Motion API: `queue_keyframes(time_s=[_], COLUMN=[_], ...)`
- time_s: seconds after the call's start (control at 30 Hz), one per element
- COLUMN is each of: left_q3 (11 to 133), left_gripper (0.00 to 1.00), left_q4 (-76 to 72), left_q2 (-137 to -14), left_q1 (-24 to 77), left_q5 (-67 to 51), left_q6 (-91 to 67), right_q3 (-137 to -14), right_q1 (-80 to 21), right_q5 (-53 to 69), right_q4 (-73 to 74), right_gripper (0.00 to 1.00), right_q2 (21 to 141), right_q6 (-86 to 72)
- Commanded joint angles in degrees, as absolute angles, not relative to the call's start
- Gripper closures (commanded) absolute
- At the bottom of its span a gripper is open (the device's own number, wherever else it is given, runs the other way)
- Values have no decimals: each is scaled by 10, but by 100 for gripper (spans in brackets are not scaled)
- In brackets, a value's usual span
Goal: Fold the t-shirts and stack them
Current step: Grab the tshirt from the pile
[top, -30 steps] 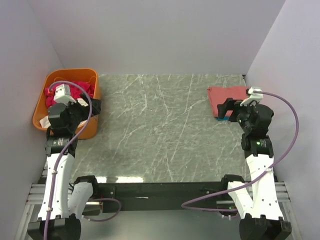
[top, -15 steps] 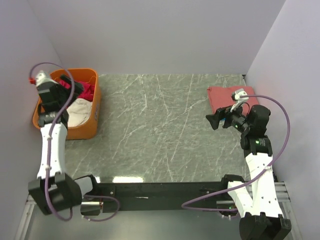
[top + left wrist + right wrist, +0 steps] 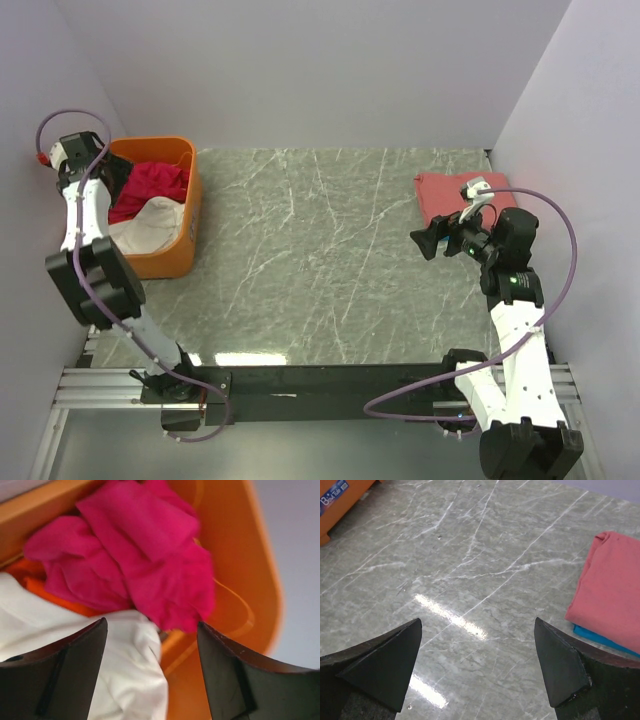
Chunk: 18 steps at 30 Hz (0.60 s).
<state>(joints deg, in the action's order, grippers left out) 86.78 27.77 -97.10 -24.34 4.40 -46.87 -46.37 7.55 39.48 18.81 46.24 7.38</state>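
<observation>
Because the crimson-pink t-shirt is soft, light and floppy, you should pinch a thick bunched fold. It lies crumpled in the orange tub, against a white t-shirt. Your left hand hangs above it, fingers apart, holding nothing. Your right hand is spread wide and empty over the surface — near the folded salmon-pink t-shirt lying on a blue one.

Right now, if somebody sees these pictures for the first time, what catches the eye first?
The crimson-pink t-shirt stands out, crumpled beside a white t-shirt in the orange tub at the far left of the table, with the left gripper open above it. Next, the salmon-pink t-shirt folded on a blue t-shirt at the far right.
</observation>
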Motion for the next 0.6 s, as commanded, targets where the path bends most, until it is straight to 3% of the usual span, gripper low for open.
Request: queue_keyframes(time_s=[0.0, 0.23, 0.33, 0.43, 0.47, 0.5, 0.57], left_q3=[943, 1032, 1057, 1065, 1065, 1061, 1036], left_gripper=[24, 30, 45, 72, 91, 98, 100], left_q4=[326, 322, 329, 329, 326, 318, 277], left_q2=[-1033, -1161, -1195, -1205, -1202, -1180, -1142], left_q1=[-240, -205, -199, -198, -198, -197, -193], left_q5=[95, 156, 175, 181, 177, 171, 165], left_q6=[-463, -434, -426, -415, -407, -403, -382], right_q3=[-468, -471, -471, -472, -471, -472, -471], right_q1=[79, 79, 79, 79, 80, 80, 80], right_q5=[400, 391, 388, 388, 388, 388, 389], right_q4=[185, 188, 188, 190, 190, 190, 190], right_gripper=[1, 2, 2, 2, 2, 2, 2], right_q2=[466, 474, 476, 479, 480, 480, 480], right_q6=[79, 82, 83, 83, 83, 83, 83])
